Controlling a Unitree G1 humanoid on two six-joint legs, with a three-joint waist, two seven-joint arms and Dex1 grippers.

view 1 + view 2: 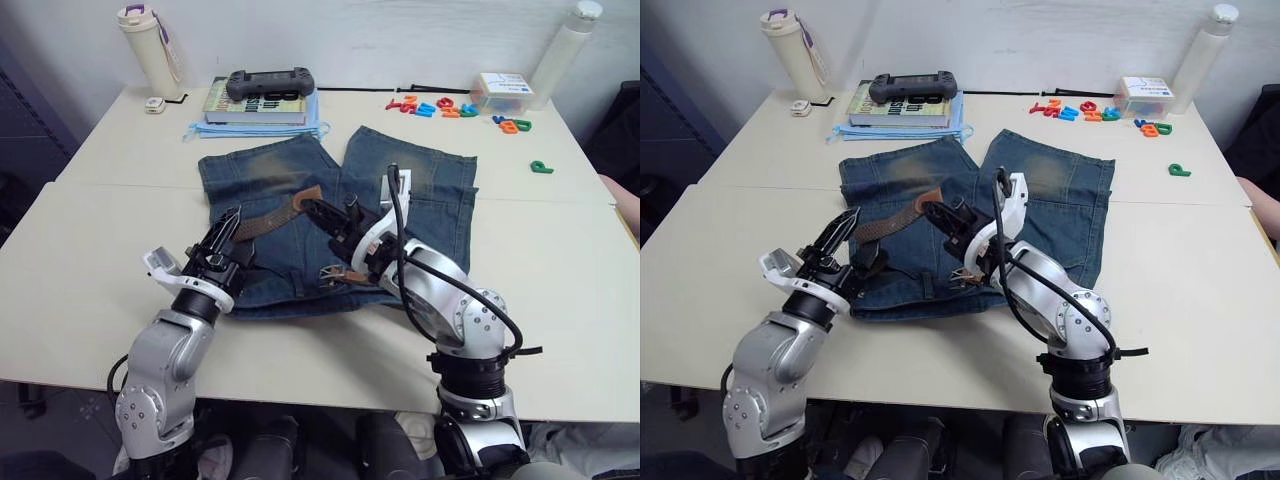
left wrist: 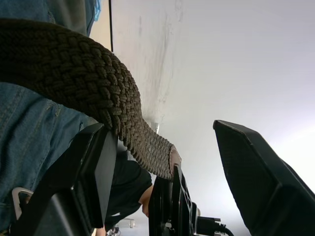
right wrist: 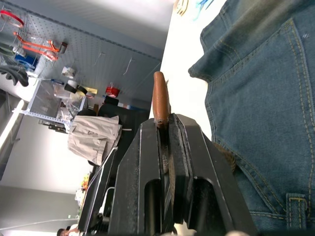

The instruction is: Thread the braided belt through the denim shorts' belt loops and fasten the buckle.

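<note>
Two claws over the denim shorts (image 1: 300,230) on the worktop (image 1: 90,250). Right claw (image 1: 312,209) clenched on the braided belt (image 1: 265,218) (tan tip protruding). Left claw (image 1: 228,228) released, straddling the belt.

A pale cream table (image 1: 90,250) made of two tops butted together is seen. The denim shorts (image 1: 430,200) are laid flat across the seam. At the far side are set a cream bottle (image 1: 145,45), a small white object (image 1: 154,105), a stack of books (image 1: 255,110) on blue cloth, coloured plastic letters (image 1: 440,107), a clear box (image 1: 503,92) and a white cylinder (image 1: 562,50)
</note>
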